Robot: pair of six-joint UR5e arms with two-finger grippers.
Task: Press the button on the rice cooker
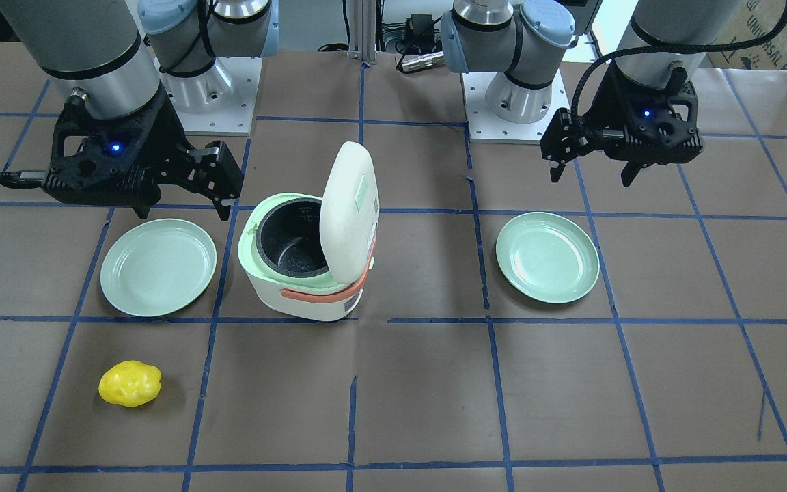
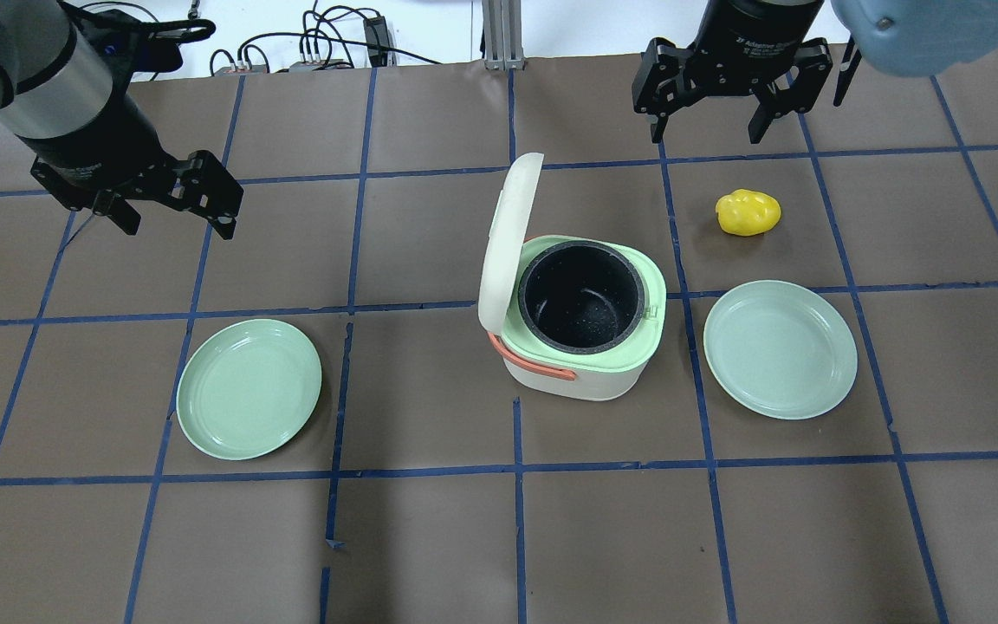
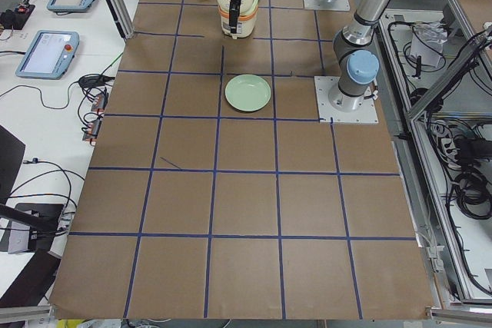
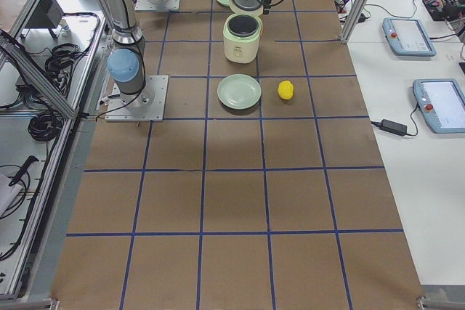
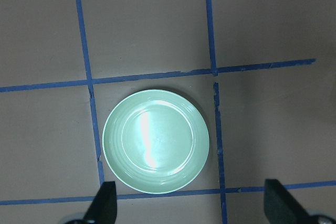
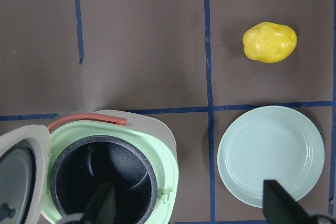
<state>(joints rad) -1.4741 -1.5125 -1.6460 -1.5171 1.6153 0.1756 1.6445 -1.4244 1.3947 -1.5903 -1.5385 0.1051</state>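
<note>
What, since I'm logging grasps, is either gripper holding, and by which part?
Nothing is held. The left gripper and the right gripper are both open and empty, hovering apart from the rice cooker, whose lid stands open.

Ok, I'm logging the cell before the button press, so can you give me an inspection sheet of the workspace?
Surface: table covered in brown paper with a blue tape grid.
Job's things: rice cooker mid-table, lid standing upright, inner pot empty.
Clutter: left plate and right plate, both empty; yellow potato-like item beyond the right plate.
Grippers: left gripper and right gripper open, empty, above the table.
Cables: bundle behind the far edge.
Surroundings: control pendants on the side bench.
</note>
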